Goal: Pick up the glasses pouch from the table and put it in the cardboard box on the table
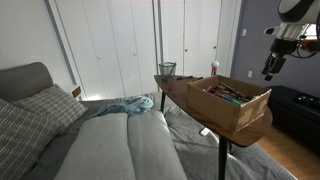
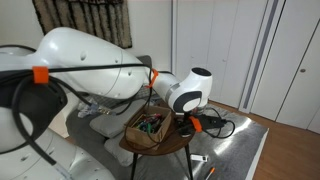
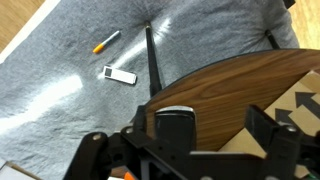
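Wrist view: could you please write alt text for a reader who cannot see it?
The gripper, fingers apart and empty, hangs above the rounded end of the wooden table, with a box corner at lower right. On the grey carpet below lie an orange stick and a white device beside the black leg.

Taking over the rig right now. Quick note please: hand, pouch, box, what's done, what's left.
Hand: open, holding nothing, raised in the air past the box, touching nothing.
Large tan corrugated cardboard box: on the narrow brown wooden table, already holding mixed items.
Glasses pouch: not clearly identified. A dark grey rectangular object near the tabletop edge in the wrist view may be it.
Done: no grasp yet.
Left: confirm the pouch, grasp it, lift it, and release it in the box.
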{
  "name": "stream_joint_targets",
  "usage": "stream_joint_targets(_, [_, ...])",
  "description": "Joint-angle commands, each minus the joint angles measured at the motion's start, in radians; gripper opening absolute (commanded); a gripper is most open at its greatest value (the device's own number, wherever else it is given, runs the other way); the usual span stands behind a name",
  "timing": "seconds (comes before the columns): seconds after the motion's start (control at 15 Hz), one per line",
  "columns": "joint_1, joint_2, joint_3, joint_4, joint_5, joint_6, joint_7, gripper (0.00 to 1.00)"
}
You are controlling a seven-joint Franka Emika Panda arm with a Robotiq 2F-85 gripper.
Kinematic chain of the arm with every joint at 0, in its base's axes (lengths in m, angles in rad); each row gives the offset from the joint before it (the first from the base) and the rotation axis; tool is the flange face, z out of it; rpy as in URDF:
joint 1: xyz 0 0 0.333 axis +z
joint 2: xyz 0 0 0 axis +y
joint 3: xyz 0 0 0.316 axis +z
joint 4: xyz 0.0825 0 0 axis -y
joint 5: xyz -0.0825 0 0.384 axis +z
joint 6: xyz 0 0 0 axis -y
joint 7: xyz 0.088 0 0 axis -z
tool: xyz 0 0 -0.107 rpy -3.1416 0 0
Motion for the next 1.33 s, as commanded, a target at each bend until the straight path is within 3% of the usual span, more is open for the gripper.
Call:
stream_joint_targets(0.0, [-0.014, 0.126, 0.103, 0.136, 0.034, -0.063, 0.071, 1.00])
stream_joint_targets(0.13, [-0.031, 0.173, 0.152, 0.168, 0.007, -0.032, 0.156, 1.00])
stream_joint_targets(0.47, [-0.028, 0.254, 0.213, 0.191, 0.036, -0.036, 0.205, 1.00])
stream_joint_targets(0.87, [-0.053, 0.315, 0.231, 0.172, 0.069, 0.066, 0.151, 1.00])
stream_joint_targets(1.27, [-0.071, 0.364, 0.249, 0.176, 0.205, 0.092, -0.046, 1.00])
